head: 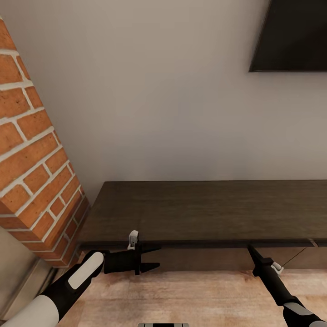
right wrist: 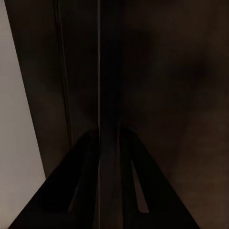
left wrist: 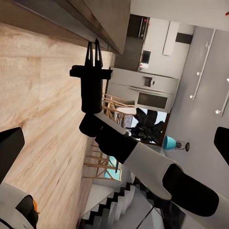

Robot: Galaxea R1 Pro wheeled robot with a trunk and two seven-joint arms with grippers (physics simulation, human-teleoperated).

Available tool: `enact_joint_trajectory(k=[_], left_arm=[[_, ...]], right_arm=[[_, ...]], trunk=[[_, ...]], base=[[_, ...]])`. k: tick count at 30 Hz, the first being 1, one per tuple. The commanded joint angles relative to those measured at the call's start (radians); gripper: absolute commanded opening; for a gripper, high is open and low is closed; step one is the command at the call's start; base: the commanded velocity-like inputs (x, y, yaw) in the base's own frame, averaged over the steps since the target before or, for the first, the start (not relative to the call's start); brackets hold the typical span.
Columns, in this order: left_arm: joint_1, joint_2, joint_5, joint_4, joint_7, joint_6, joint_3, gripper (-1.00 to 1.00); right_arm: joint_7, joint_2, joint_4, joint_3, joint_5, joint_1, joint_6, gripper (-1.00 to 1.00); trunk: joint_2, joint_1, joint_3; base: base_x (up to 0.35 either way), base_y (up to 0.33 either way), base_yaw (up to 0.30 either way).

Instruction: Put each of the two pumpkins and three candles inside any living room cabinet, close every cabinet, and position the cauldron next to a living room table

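Our left gripper (head: 154, 257) points sideways along the front of the cabinet (head: 204, 209), just below its top edge, and its two fingers stand well apart with nothing between them. Our right gripper (head: 251, 249) reaches up to the same front edge, further right; its fingers lie close together, almost touching, with the tip at or just under the lip of the top. In the right wrist view the fingers (right wrist: 86, 191) show as two dark wedges pressed near each other against the dark wood of the cabinet (right wrist: 157, 71), and we cannot tell whether anything thin is caught between them. In the left wrist view we see the right gripper (left wrist: 94, 50) from the side, narrow, at the cabinet's underside.

The cabinet's drawers look closed. It stands against a pale wall (head: 150, 91), with a brick pillar (head: 32, 154) at its left end and a dark screen (head: 295, 36) above to the right. The floor (head: 200, 297) is light wood.
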Motion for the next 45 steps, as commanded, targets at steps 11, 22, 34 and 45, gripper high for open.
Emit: enact_joint_trajectory(k=[11, 22, 34, 45], left_arm=[[-0.001, -0.001, -0.001, 0.001, -0.005, 0.0, -0.003, 1.0], [-0.001, -0.001, -0.001, 0.002, -0.004, 0.0, -0.003, 1.0], [-0.001, 0.0, -0.001, 0.002, -0.005, 0.0, -0.003, 1.0], [-0.001, 0.001, -0.001, 0.001, -0.005, 0.0, -0.003, 1.0]], right_arm=[[-0.002, -0.001, 0.002, 0.012, -0.011, 0.0, 0.004, -1.0], [-0.002, -0.002, 0.004, 0.011, -0.011, 0.0, 0.006, -1.0], [-0.002, -0.002, 0.004, 0.011, -0.012, 0.0, 0.01, -1.0], [-0.002, -0.002, 0.004, 0.011, -0.013, 0.0, 0.007, -1.0]], trunk=[[0.0, 0.0, -0.001], [0.0, 0.0, -0.001], [0.0, 0.0, -0.001], [0.0, 0.0, -0.001]], base=[[0.0, 0.0, 0.0], [-0.032, 0.0, 0.0], [-0.045, 0.0, 0.0], [-0.028, 0.0, 0.0]])
